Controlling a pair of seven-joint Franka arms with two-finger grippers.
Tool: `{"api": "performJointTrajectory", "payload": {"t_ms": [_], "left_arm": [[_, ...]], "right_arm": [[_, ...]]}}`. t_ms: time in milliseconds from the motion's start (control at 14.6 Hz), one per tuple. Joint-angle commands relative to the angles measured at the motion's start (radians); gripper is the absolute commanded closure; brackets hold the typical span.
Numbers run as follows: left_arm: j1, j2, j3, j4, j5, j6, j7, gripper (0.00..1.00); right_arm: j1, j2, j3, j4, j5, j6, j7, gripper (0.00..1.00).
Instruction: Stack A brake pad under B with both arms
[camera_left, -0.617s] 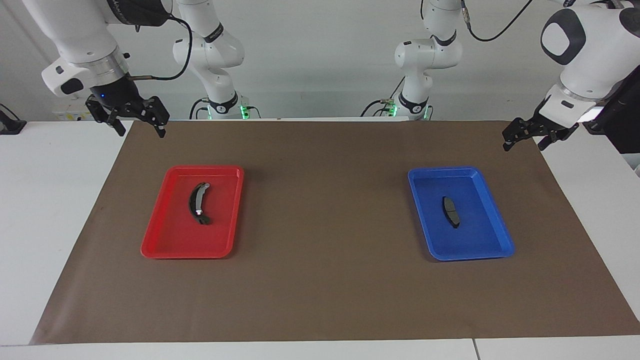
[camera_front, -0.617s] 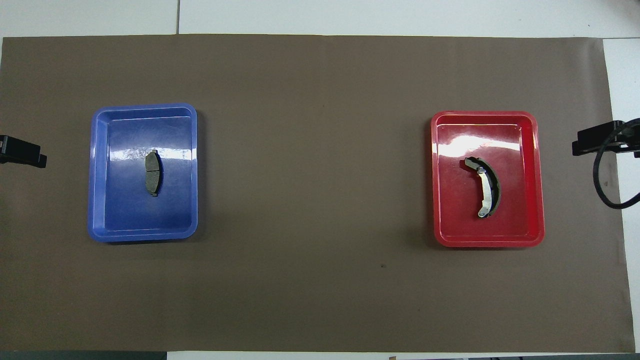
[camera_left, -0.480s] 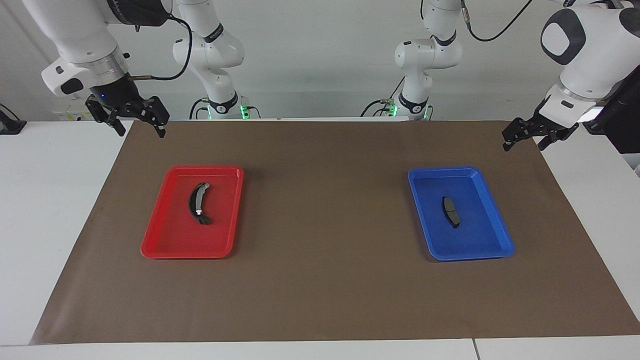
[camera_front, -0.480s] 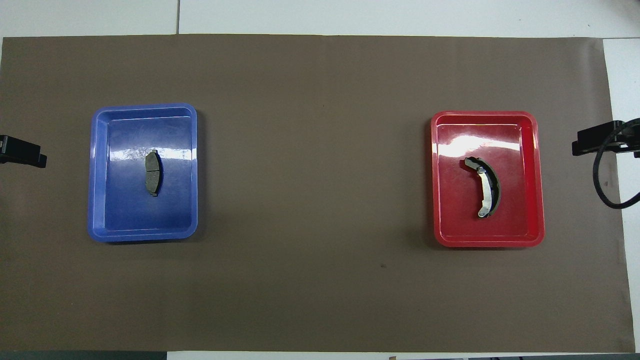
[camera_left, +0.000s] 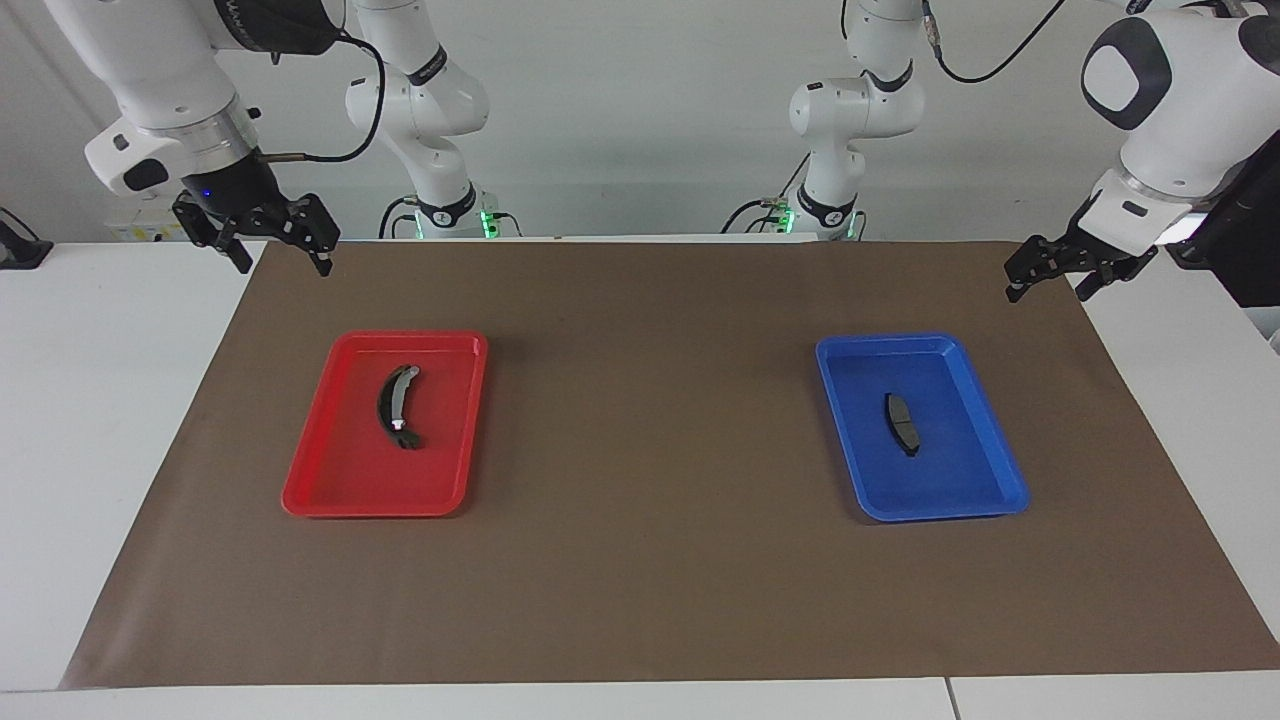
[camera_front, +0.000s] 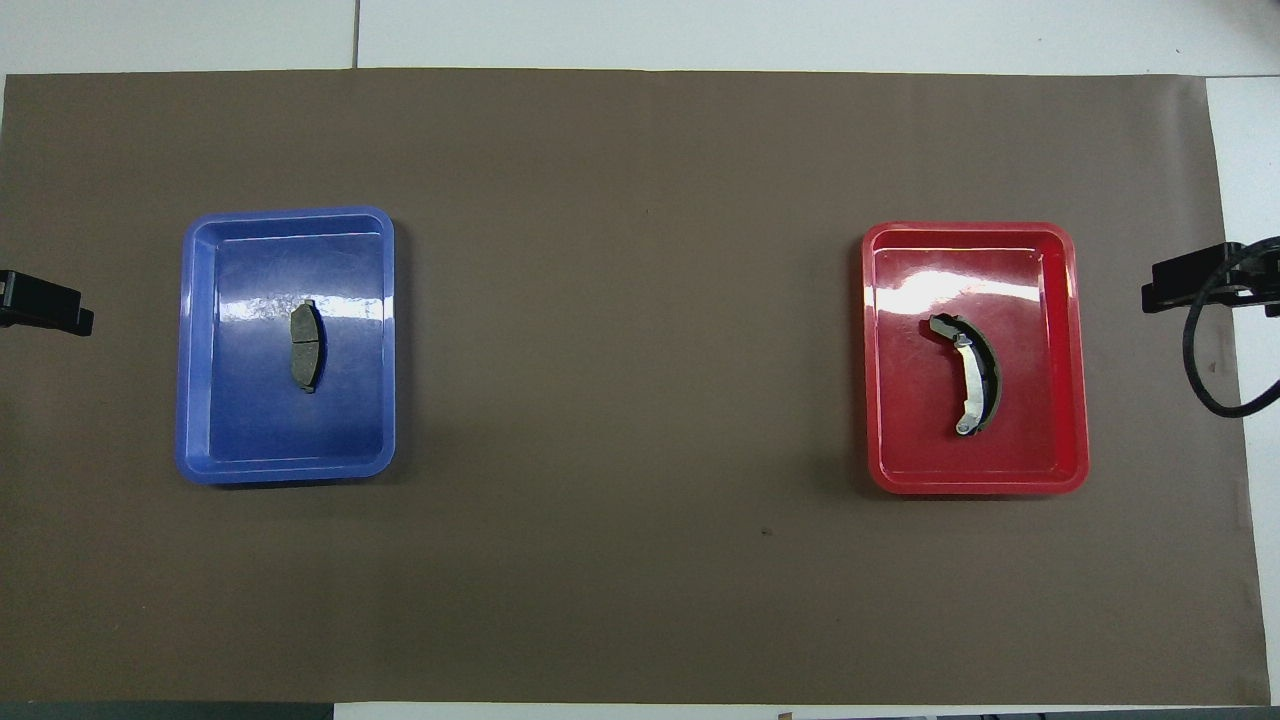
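Brake pad A (camera_left: 902, 422), short, flat and dark grey, lies in the blue tray (camera_left: 940, 512) toward the left arm's end; in the overhead view the pad (camera_front: 306, 345) is in the middle of the tray (camera_front: 290, 215). B (camera_left: 393, 405), the long curved black shoe with a silvery rim, lies in the red tray (camera_left: 370, 508) toward the right arm's end; it also shows in the overhead view (camera_front: 975, 375) in its tray (camera_front: 968, 230). My left gripper (camera_left: 1048, 294) hangs open and empty over the mat's edge beside the blue tray. My right gripper (camera_left: 283, 268) hangs open and empty over the mat's edge beside the red tray.
A brown mat (camera_left: 650, 450) covers most of the white table (camera_left: 90, 420). Both trays sit on it, far apart, with bare mat between them. The bases of my two white arms (camera_left: 430, 110) stand at the robots' edge of the table.
The right gripper has shifted very slightly toward the red tray. Nothing else has moved.
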Motion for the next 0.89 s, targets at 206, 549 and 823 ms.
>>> {"api": "performJointTrajectory", "payload": {"t_ms": [206,549,823], "left_arm": [[0.006,-0.024,-0.005,-0.025,0.01,0.019,0.006,0.01],[0.006,-0.024,-0.005,-0.025,0.01,0.015,0.001,0.01],[-0.01,-0.026,-0.009,-0.045,0.01,0.074,-0.003,0.01]], "right_arm": [[-0.009,-0.041,0.008,-0.085,0.005,0.057,-0.013,0.01],[0.014,-0.112,0.009,-0.414,0.009,0.387,-0.02,0.01],[0.028,0.001,0.011,-0.537,0.009,0.638,-0.052,0.01]]}}
